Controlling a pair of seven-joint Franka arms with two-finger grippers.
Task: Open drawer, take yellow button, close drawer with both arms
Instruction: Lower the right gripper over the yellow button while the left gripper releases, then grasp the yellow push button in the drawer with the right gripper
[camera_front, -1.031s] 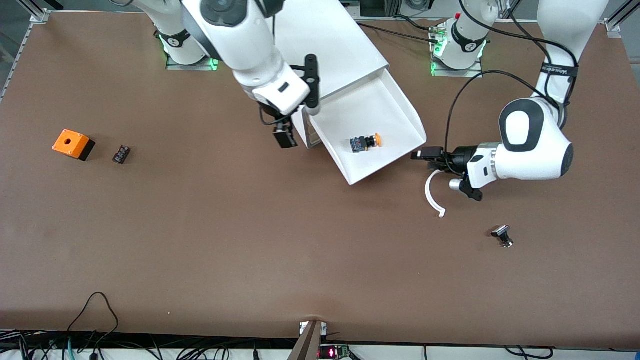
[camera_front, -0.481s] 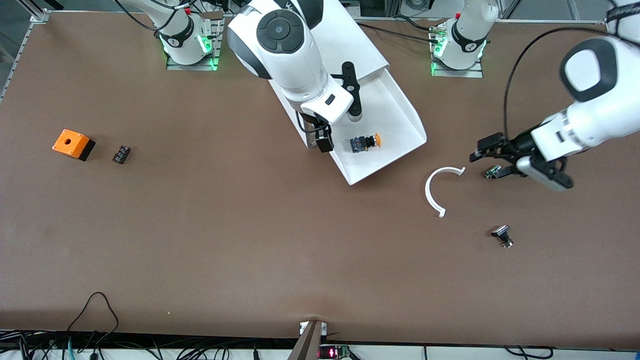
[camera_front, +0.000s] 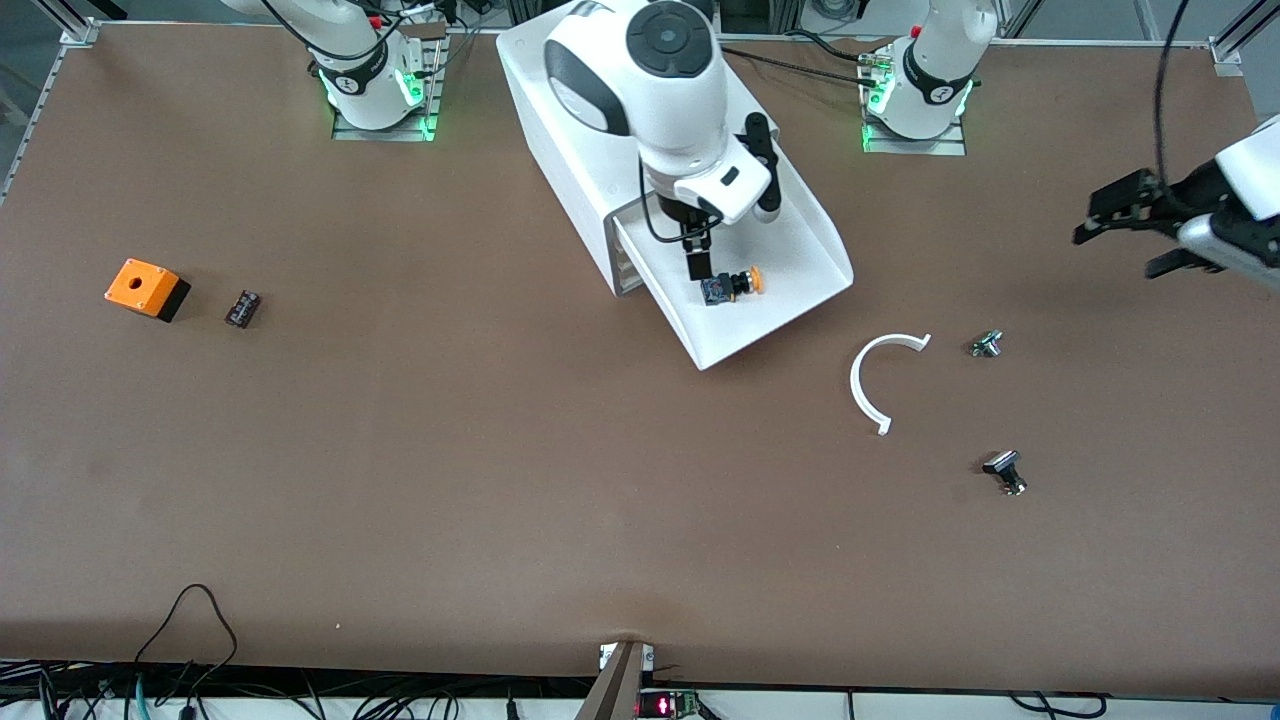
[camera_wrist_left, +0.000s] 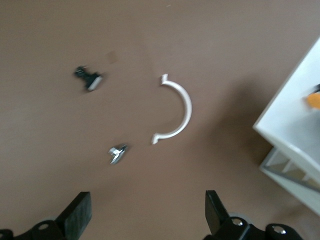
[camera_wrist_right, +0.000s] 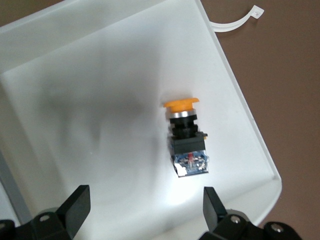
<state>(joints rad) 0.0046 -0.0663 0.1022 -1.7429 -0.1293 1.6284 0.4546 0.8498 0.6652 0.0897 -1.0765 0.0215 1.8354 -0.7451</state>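
The white cabinet (camera_front: 560, 130) has its uppermost drawer (camera_front: 775, 335) pulled out toward the front camera. The button (camera_front: 732, 285) lies on its side on the tray floor, orange cap pointing to the left arm's end of the table. In the right wrist view the button (camera_wrist_right: 186, 137) sits just ahead of the drawer (camera_wrist_right: 75, 80) floor between the fingers. My right gripper (camera_front: 699, 268) (camera_wrist_right: 145, 212) hangs open over the drawer, right above the button, touching nothing. My left gripper (camera_front: 1115, 250) (camera_wrist_left: 145, 217) is open and empty, up over the table at the left arm's end.
A white plastic arc (camera_front: 872, 385) (camera_wrist_left: 176, 110) lies beside the drawer front. A small metal piece (camera_front: 986, 344) (camera_wrist_left: 118, 153) and a black-capped piece (camera_front: 1003, 470) (camera_wrist_left: 89, 79) lie near it. An orange box (camera_front: 146, 288) and a small black block (camera_front: 242, 308) sit at the right arm's end.
My right gripper has swung from beside the cabinet to over the open drawer, above the button. My left gripper has pulled away from the drawer front toward its end of the table.
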